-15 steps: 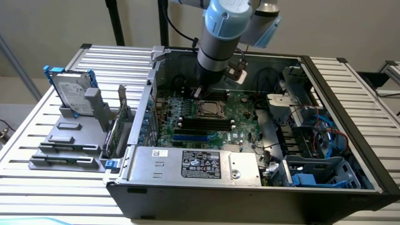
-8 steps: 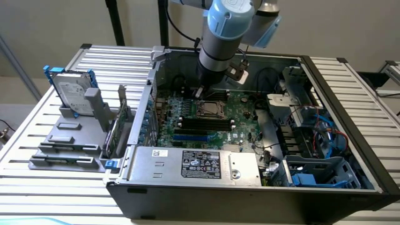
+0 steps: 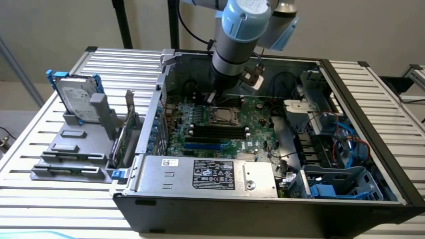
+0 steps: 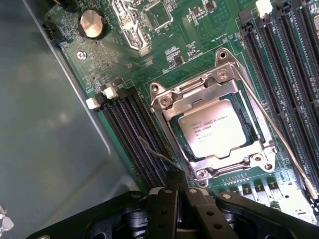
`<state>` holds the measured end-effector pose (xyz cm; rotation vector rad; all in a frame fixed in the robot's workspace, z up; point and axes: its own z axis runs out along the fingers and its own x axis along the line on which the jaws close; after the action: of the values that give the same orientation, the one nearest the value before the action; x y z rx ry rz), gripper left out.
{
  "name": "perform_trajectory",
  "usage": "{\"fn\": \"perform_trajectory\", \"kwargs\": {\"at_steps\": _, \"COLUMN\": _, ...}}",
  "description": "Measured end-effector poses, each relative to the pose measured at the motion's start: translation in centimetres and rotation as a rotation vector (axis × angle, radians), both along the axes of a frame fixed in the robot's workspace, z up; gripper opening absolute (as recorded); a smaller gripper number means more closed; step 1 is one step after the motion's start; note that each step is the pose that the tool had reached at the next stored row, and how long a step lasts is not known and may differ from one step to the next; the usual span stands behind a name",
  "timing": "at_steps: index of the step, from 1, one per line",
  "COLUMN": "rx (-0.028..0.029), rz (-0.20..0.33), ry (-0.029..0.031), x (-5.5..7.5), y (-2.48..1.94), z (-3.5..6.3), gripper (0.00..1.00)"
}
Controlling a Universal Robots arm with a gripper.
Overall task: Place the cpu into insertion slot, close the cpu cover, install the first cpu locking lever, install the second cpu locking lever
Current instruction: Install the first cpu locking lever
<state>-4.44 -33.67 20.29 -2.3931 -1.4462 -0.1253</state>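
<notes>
The cpu, a silvery square chip, lies flat in the insertion slot on the green board. The cpu cover is down around it as a metal frame. One thin wire locking lever runs along the memory slots and ends right at my fingertips; I cannot tell whether it is pinched. A second wire lever stands slanted along the slot's other side. My gripper is shut, its tips just off a corner of the slot. In the exterior view the gripper hangs low over the slot.
The board sits inside an open computer case lying on a slatted table. Long black memory slots flank the socket. A power supply fills the case's near side, with drive bays and blue cables at the exterior view's right. A hard drive stands on a rack outside.
</notes>
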Motion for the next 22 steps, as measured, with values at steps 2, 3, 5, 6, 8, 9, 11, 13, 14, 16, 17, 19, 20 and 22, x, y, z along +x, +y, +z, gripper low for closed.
{"fn": "perform_trajectory", "kwargs": {"at_steps": 2, "rx": -0.0003, "rz": -0.007, "ry": 0.0052, "x": 0.0, "y": 0.03, "z": -0.04, "gripper": 0.11}}
{"fn": "perform_trajectory", "kwargs": {"at_steps": 3, "rx": -0.0002, "rz": -0.011, "ry": 0.0072, "x": 0.1, "y": 0.05, "z": -0.07, "gripper": 0.11}}
{"fn": "perform_trajectory", "kwargs": {"at_steps": 5, "rx": -0.0003, "rz": -0.018, "ry": 0.0102, "x": 0.2, "y": 0.05, "z": -0.11, "gripper": 0.11}}
{"fn": "perform_trajectory", "kwargs": {"at_steps": 6, "rx": -0.0003, "rz": -0.022, "ry": 0.0114, "x": 0.2, "y": 0.06, "z": -0.13, "gripper": 0.11}}
{"fn": "perform_trajectory", "kwargs": {"at_steps": 8, "rx": -0.001, "rz": -0.03, "ry": 0.0148, "x": 0.3, "y": 0.06, "z": -0.17, "gripper": 0.11}}
{"fn": "perform_trajectory", "kwargs": {"at_steps": 9, "rx": -0.0015, "rz": -0.033, "ry": 0.0169, "x": 0.4, "y": 0.06, "z": -0.19, "gripper": 0.11}}
{"fn": "perform_trajectory", "kwargs": {"at_steps": 11, "rx": -0.0032, "rz": -0.04, "ry": 0.021, "x": 0.5, "y": 0.06, "z": -0.24, "gripper": 0.11}}
{"fn": "perform_trajectory", "kwargs": {"at_steps": 13, "rx": -0.0055, "rz": -0.046, "ry": 0.0252, "x": 0.6, "y": 0.06, "z": -0.27, "gripper": 0.11}}
{"fn": "perform_trajectory", "kwargs": {"at_steps": 14, "rx": -0.0066, "rz": -0.049, "ry": 0.0271, "x": 0.7, "y": 0.06, "z": -0.29, "gripper": 0.11}}
{"fn": "perform_trajectory", "kwargs": {"at_steps": 16, "rx": -0.0092, "rz": -0.055, "ry": 0.0308, "x": 0.8, "y": 0.06, "z": -0.33, "gripper": 0.11}}
{"fn": "perform_trajectory", "kwargs": {"at_steps": 17, "rx": -0.0106, "rz": -0.058, "ry": 0.0324, "x": 0.9, "y": 0.06, "z": -0.35, "gripper": 0.11}}
{"fn": "perform_trajectory", "kwargs": {"at_steps": 19, "rx": -0.0135, "rz": -0.065, "ry": 0.0358, "x": 1.0, "y": 0.06, "z": -0.39, "gripper": 0.11}}
{"fn": "perform_trajectory", "kwargs": {"at_steps": 20, "rx": -0.0148, "rz": -0.068, "ry": 0.0373, "x": 1.1, "y": 0.06, "z": -0.41, "gripper": 0.11}}
{"fn": "perform_trajectory", "kwargs": {"at_steps": 22, "rx": -0.0169, "rz": -0.073, "ry": 0.0405, "x": 1.3, "y": 0.07, "z": -0.46, "gripper": 0.11}}
